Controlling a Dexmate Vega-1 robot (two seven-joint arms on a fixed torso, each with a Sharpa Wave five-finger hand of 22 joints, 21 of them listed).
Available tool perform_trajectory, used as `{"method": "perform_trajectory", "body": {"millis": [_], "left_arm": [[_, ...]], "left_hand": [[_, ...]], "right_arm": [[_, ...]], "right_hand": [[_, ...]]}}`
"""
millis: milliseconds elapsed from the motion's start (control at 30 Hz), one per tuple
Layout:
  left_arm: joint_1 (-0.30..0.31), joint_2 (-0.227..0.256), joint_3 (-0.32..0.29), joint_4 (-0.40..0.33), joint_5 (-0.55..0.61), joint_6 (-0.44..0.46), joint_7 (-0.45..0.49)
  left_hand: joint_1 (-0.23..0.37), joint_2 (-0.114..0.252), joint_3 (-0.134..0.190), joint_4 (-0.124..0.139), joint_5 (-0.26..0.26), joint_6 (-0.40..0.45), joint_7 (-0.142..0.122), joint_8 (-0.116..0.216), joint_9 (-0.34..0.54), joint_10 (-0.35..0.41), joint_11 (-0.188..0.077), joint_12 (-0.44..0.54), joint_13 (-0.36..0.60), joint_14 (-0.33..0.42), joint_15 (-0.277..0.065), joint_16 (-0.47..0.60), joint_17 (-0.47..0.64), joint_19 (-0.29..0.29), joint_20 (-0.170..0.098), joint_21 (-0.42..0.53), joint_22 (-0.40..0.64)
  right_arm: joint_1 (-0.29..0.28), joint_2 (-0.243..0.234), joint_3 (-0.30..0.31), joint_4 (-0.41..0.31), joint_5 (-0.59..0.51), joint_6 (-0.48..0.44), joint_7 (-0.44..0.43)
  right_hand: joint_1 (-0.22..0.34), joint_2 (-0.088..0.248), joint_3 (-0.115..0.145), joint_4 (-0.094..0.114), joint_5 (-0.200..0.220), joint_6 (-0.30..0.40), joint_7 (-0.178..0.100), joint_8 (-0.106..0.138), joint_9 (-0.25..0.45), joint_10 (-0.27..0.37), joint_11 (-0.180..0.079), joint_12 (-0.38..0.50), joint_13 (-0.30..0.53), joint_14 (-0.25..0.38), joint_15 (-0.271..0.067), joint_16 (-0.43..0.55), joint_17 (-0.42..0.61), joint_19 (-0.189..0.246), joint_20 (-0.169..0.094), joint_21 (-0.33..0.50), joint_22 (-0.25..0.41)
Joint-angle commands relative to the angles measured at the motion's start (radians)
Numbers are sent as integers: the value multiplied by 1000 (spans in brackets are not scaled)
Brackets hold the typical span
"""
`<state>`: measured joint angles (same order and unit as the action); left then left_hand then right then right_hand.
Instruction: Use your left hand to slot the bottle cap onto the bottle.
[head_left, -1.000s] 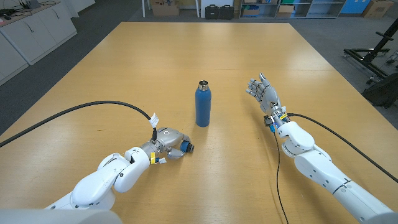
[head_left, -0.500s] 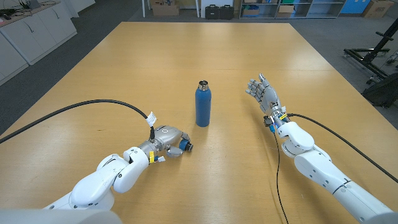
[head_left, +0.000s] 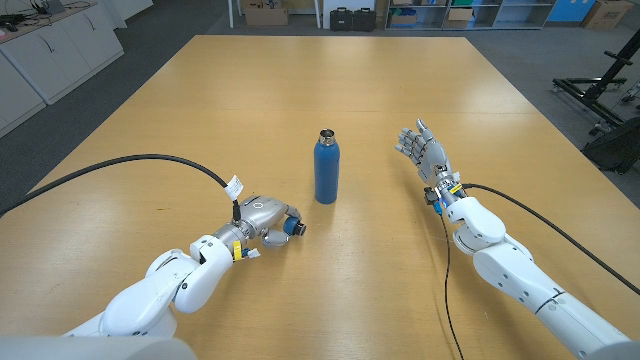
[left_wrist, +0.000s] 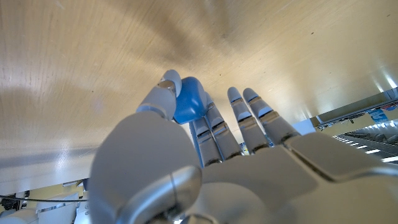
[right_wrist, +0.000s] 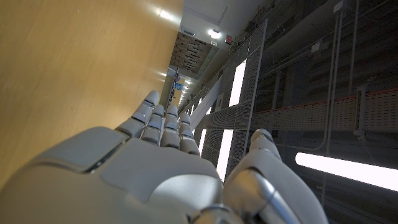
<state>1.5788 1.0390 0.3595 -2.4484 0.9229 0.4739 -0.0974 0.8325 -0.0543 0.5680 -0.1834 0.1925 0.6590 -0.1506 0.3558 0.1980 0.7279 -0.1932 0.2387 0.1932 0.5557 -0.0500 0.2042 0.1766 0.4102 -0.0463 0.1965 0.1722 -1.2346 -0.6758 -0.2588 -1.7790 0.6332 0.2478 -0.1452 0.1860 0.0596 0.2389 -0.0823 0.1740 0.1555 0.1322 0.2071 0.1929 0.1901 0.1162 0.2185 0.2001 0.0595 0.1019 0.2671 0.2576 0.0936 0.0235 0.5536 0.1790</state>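
Wooden table (head_left: 200, 110); blue bottle (head_left: 326, 171) upright, apparently uncapped.

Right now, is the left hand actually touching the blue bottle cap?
Touching. The left wrist view shows the bottle cap pinched between the left hand's thumb and a finger, lifted clear of the table.

Bare table (head_left: 200, 130) lies between the left hand (head_left: 262, 220) and the upright bottle (head_left: 326, 167); right hand (head_left: 425, 150) stands well aside.

lighting, as i see it: even bright overhead light, head view sharp; soft short shadow beside the upright blue metal bottle (head_left: 326, 168); ceiling strip glare and blurred near fingers in my wrist views.
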Motion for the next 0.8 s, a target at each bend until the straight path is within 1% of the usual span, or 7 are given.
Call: {"method": "perform_trajectory", "body": {"millis": [33,267,400,600,800], "left_arm": [[77,36,-62,-52,-18,55,48],[120,53,-90,-85,-2,91,54],[141,64,-102,-106,22,120,42],[186,66,-146,-124,19,134,63],[240,68,-206,-148,23,147,72]], "left_hand": [[21,35,17,12,3,25,-11,7,2,34,-21,2,2,11,-172,1,4,8,-5,4,-1],[21,36,18,12,4,27,-12,7,1,37,-21,1,2,14,-173,0,4,10,-5,4,-1],[23,37,20,11,4,24,-12,5,1,39,-22,0,2,14,-175,-1,3,9,-5,3,-1],[27,38,22,10,5,24,-11,4,1,39,-22,-2,2,15,-176,-3,3,9,-6,2,-1],[28,38,24,9,5,27,-11,5,1,40,-22,-4,2,15,-175,-4,3,9,-7,2,-1]], "right_arm": [[-7,-7,9,-14,-1,3,-2],[-9,-9,10,-17,3,0,1],[-9,-8,10,-17,3,1,2],[-8,-8,5,-18,1,2,6],[-11,-8,6,-23,1,2,6]], "right_hand": [[-1,9,1,0,5,6,1,-3,3,9,-3,4,2,2,4,-3,2,4,6,-2,3],[-1,9,1,-1,5,6,1,-4,3,9,-2,5,2,4,3,-3,2,5,6,-3,3],[-1,10,1,-1,5,6,1,-3,3,10,-1,5,2,4,4,-3,2,6,4,-4,3],[-1,10,0,-1,6,6,1,-4,3,10,-2,5,2,3,3,-3,2,6,5,-5,3],[-1,10,0,-1,6,7,2,-4,3,10,-2,5,2,4,4,-3,2,7,4,-6,3]]}}
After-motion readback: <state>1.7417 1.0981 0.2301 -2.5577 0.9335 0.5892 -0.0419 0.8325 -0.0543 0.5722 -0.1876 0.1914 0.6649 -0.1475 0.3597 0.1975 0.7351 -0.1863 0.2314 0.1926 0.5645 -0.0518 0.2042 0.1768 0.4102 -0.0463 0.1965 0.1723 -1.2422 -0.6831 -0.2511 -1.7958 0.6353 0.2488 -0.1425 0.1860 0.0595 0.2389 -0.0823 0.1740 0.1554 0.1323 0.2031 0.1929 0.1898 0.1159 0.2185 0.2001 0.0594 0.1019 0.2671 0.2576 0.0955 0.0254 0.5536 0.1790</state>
